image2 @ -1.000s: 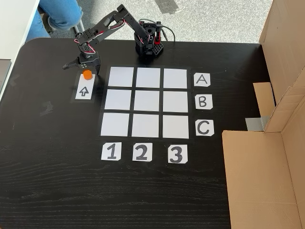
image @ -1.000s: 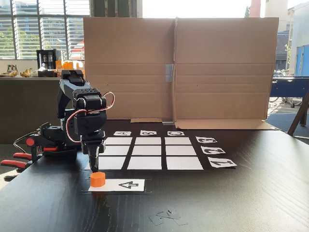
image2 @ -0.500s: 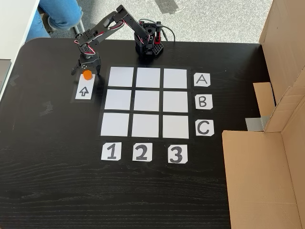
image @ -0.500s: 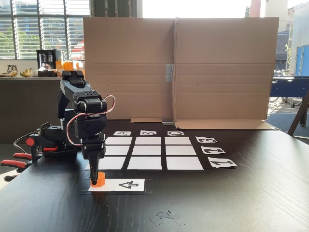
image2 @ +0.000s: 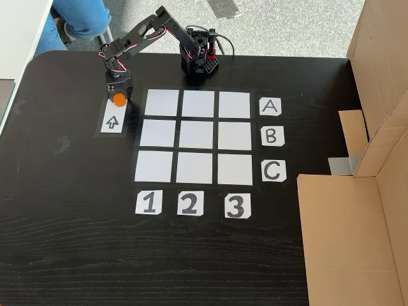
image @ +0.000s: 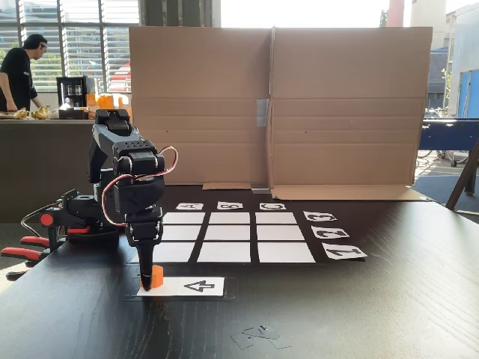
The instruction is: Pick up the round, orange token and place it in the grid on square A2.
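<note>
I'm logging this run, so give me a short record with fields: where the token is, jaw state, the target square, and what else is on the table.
token: orange token on the arrow card, at its end nearest the arm
gripper: gripper down at the token, jaws closing around it
target: square A2 empty
grid: grid all cells bare
other: cardboard screen behind the table

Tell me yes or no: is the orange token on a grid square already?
No, the orange token sits on the arrow card, left of the grid in this fixed view.

orange token [image2: 118,99], white grid [image2: 197,136] with black gaps, black table [image2: 76,242]
</note>
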